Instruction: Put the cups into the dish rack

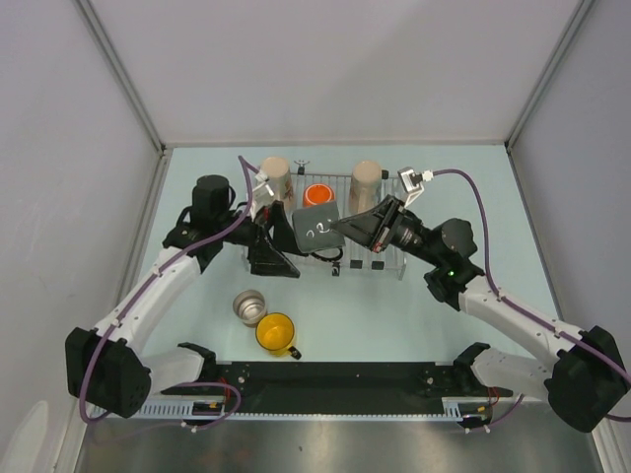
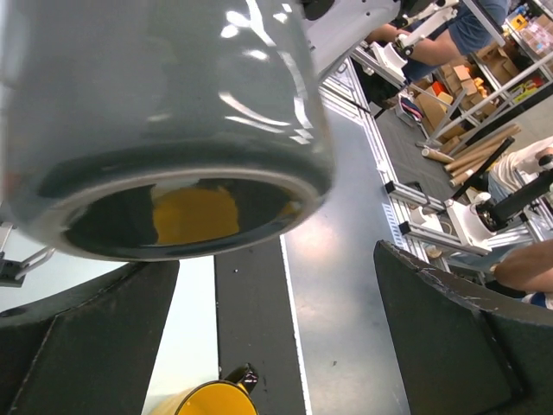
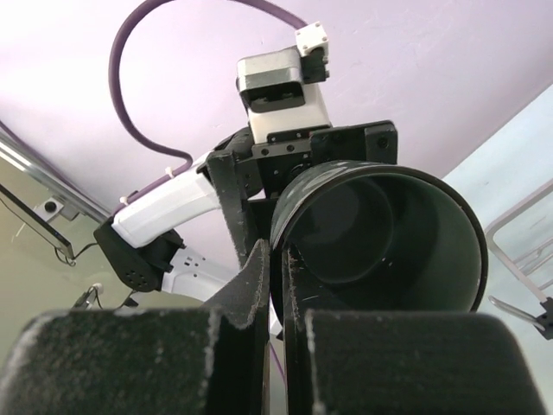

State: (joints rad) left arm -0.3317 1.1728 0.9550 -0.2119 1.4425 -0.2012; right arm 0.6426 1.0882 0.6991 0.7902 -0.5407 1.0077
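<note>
The right gripper (image 3: 278, 259) is clamped on the empty dark grey mug (image 3: 380, 233) by its rim alone, over the dish rack (image 1: 389, 268). It could swivel or slip onto the cups below. The left gripper (image 2: 276, 346) gapes beside it, holding nothing. Racked: 2 beige mugs (image 1: 276, 177), 1 orange cup (image 1: 316, 195). The yellow mug (image 1: 276, 333) and steel cup (image 1: 249, 305) sit on the table (image 1: 394, 325).

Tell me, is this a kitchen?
Probably a robot lab, not a kitchen: a left arm and right arm bolted to a walled-in table, with metal framing and cardboard boxes beyond.
</note>
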